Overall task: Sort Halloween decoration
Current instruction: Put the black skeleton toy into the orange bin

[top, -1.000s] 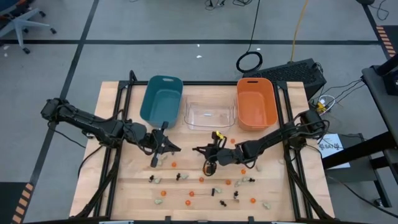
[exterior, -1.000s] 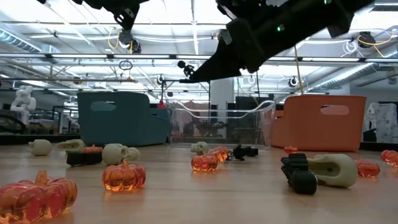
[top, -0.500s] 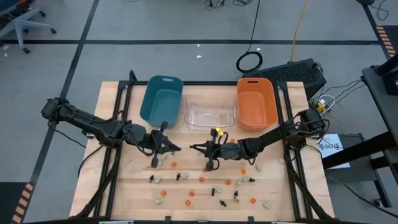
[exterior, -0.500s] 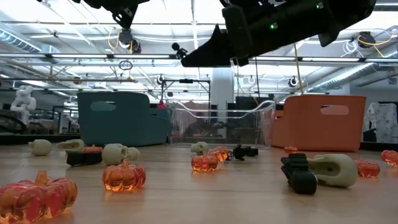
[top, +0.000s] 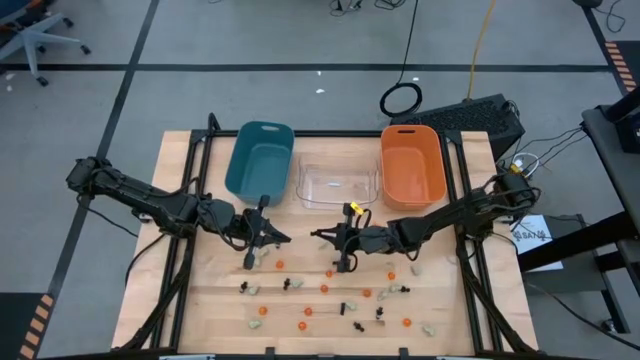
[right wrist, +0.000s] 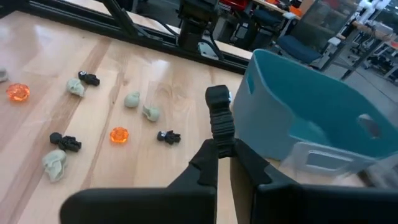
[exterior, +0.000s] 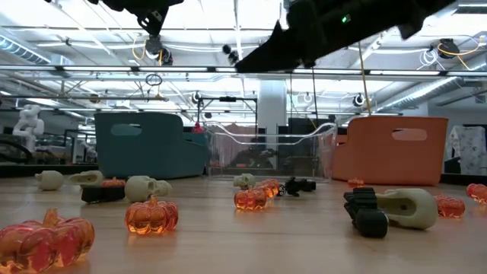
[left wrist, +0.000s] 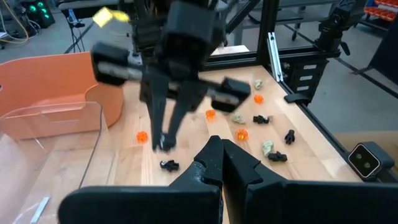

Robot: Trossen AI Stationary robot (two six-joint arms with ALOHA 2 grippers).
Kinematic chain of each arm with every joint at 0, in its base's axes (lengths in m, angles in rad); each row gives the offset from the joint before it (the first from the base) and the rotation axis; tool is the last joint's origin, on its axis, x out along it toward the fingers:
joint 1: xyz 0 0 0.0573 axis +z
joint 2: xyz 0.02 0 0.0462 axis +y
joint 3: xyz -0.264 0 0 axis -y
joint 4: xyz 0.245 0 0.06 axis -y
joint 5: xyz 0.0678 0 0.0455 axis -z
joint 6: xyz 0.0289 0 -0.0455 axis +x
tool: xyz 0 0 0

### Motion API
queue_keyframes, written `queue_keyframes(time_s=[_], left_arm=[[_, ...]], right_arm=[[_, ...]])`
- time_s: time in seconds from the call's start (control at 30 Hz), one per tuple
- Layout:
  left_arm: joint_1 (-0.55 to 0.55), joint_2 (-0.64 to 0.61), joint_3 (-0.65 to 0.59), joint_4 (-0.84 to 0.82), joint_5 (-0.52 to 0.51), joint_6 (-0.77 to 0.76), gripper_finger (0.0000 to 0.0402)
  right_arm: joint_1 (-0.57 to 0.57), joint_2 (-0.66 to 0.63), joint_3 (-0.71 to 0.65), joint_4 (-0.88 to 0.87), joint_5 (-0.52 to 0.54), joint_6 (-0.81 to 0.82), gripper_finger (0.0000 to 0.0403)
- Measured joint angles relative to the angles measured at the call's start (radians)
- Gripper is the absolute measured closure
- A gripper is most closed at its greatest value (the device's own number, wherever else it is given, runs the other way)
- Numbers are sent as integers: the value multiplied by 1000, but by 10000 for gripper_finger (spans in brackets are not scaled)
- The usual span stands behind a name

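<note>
Sorting looks barely begun: the teal bin [top: 259, 160], clear bin [top: 338, 185] and orange bin [top: 411, 166] appear empty, while the pumpkins, spiders and skulls [top: 345, 306] lie scattered on the counter [top: 200, 300]. Left tool [top: 250, 262] and right tool [top: 343, 267] hover pressed together, the left seemingly holding nothing, the right holding a small black piece.

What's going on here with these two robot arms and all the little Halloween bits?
Two dark robot arms are sorting tiny trinkets on a wooden table: clear orange pumpkins, pale skulls and black spidery pieces, scattered across its near side. A teal plastic bin, a clear plastic bin and an orange plastic bin stand at the back. The left hand and right hand hover mid-table, both shut; the left seems empty, the right holds a small black piece.
</note>
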Motion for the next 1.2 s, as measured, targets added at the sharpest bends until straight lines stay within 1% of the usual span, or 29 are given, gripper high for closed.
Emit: queue_keyframes(time_s=[0.13, 0.33, 0.5, 0.7, 0.93, 1.1, 1.13, 1.2], left_arm=[[0, 0, 0, 0, 0, 3, 402], [0, 0, 0, 0, -3, 25, 402], [0, 0, 0, 0, -45, 26, 402], [0, 0, 0, 0, -53, 26, 402], [0, 0, 0, 1, -53, 27, 402], [0, 0, 0, 1, -53, 35, 402], [0, 0, 0, 1, -53, 38, 402], [0, 0, 0, 1, -53, 55, 401]], right_arm=[[-13, -112, 1, -141, 0, -63, 403], [-71, -317, 70, -443, -1, -104, 403], [-115, -406, 149, -681, -2, -120, 403], [-161, -419, 294, -986, -1, -128, 403], [-241, -401, 464, -1277, 0, -110, 403], [-355, -403, 506, -1429, -4, -109, 403], [-386, -402, 507, -1457, -18, -109, 403], [-454, -401, 507, -1492, -82, -104, 403]])
